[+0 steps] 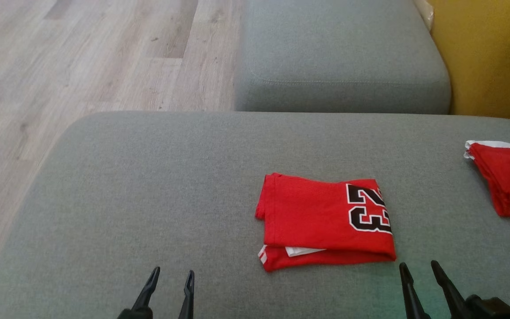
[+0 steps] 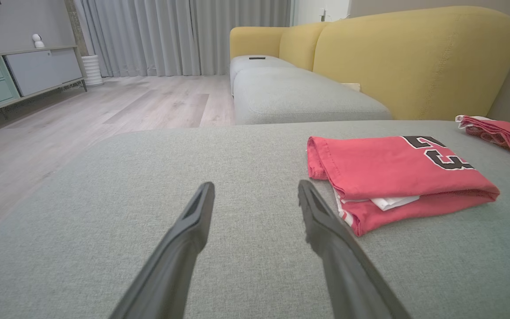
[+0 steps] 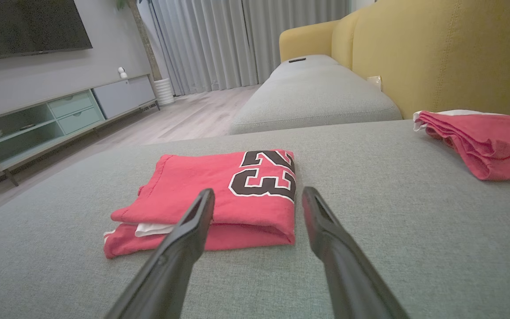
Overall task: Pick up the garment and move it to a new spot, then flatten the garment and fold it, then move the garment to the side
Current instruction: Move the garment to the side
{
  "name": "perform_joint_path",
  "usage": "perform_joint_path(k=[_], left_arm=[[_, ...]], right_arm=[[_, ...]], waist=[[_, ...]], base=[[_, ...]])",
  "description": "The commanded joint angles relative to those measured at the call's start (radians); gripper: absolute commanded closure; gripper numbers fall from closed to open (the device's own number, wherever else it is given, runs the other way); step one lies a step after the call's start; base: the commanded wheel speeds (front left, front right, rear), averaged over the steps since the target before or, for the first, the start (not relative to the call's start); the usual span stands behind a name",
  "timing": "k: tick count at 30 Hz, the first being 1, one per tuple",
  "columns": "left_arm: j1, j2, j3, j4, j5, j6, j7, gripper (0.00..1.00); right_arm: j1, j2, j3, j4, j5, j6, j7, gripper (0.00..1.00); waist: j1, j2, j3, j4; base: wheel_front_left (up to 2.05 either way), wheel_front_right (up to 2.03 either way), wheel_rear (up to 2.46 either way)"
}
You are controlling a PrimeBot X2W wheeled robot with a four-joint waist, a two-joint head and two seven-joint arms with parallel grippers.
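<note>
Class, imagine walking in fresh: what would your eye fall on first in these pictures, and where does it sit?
The folded red garment with a black 23 stands out, lying right of centre on the grey cushion. A second red garment lies at the cushion's right edge, near the yellow sofa back. The left gripper and right gripper hover open at the near side, holding nothing.

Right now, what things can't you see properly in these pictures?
- Second red garment: head view, cut off by the right edge, so its shape is unknown.
- Folded jersey: head view, its inside layers hide under the top fold; just a white strip peeks out.
- Small dark thing on the far sofa seat: left wrist view, too small to name.
</note>
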Motion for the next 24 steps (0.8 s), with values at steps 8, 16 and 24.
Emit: perform_joint_path(k=[8,16,24], left_arm=[[-0.066,-0.010,0.022,-0.046,0.010,-0.002,-0.012,0.00],[-0.096,-0.011,-0.006,-0.048,0.009,-0.007,-0.012,0.00],[-0.126,-0.012,-0.027,-0.042,-0.003,-0.005,-0.012,0.00]], right_arm=[[-0.096,-0.032,0.025,-0.019,0.008,0.003,-0.014,0.00],[-0.237,-0.093,0.033,0.115,0.015,0.003,-0.001,0.00],[-0.407,-0.163,0.085,0.249,0.123,0.003,0.204,0.00]], waist=[[-0.0001,0.0000,0.046,0.014],[-0.0001,0.0000,0.086,0.025],[-0.0001,0.0000,0.119,0.026]], base=[[0.00,0.00,0.00],[0.00,0.00,0.00],[0.00,0.00,0.00]])
